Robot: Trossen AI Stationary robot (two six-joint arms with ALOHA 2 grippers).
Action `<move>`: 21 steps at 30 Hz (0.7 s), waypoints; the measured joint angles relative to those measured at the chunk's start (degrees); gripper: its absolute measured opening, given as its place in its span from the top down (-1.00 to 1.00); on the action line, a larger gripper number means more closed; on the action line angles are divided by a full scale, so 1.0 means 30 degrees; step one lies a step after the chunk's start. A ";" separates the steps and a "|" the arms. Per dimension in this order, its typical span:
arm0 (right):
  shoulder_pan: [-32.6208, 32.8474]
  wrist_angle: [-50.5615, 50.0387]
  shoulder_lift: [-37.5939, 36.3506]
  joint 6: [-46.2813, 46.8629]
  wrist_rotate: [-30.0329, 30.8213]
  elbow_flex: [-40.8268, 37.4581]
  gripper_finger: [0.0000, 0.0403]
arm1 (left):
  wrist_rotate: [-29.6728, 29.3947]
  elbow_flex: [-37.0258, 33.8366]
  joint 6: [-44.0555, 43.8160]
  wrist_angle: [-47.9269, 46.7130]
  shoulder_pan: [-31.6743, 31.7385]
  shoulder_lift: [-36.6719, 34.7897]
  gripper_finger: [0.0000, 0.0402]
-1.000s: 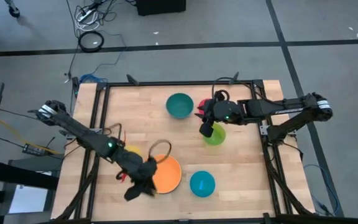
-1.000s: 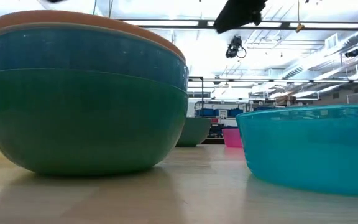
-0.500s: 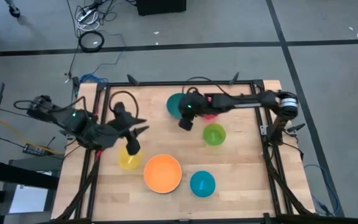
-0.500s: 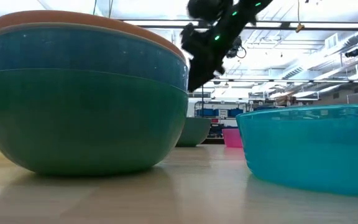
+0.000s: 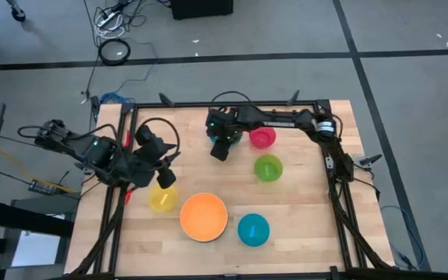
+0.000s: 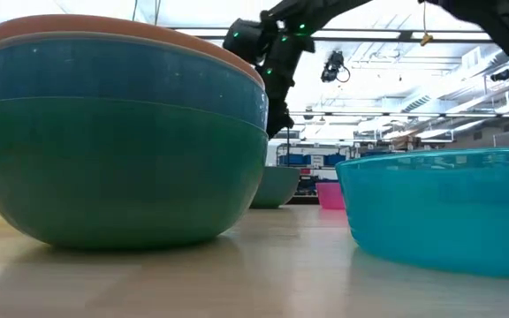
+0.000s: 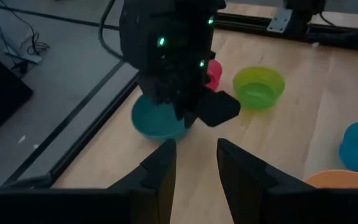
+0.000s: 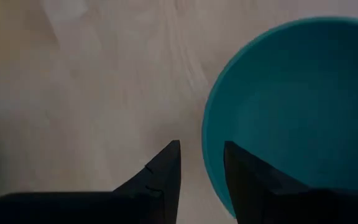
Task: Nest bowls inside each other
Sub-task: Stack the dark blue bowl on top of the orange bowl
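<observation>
Jaws of my right gripper (image 8: 201, 163) slightly parted, straddling the teal bowl's (image 8: 291, 106) rim, empty. High view hides that bowl under my wrist. Left gripper (image 7: 194, 163) parted, empty, near the yellow bowl (image 5: 162, 199).

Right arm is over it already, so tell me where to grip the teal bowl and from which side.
Grip the teal bowl by its thin rim, coming from above: it sits upright and open, too wide to span. The right gripper is open and hangs just over the near rim; one finger would go inside, the other outside.
</observation>
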 joint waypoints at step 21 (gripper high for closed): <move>-0.0020 -0.0939 0.2232 -0.2897 0.2041 0.0941 0.95 | -0.0003 0.0000 -0.0037 -0.0337 0.0000 0.0034 0.38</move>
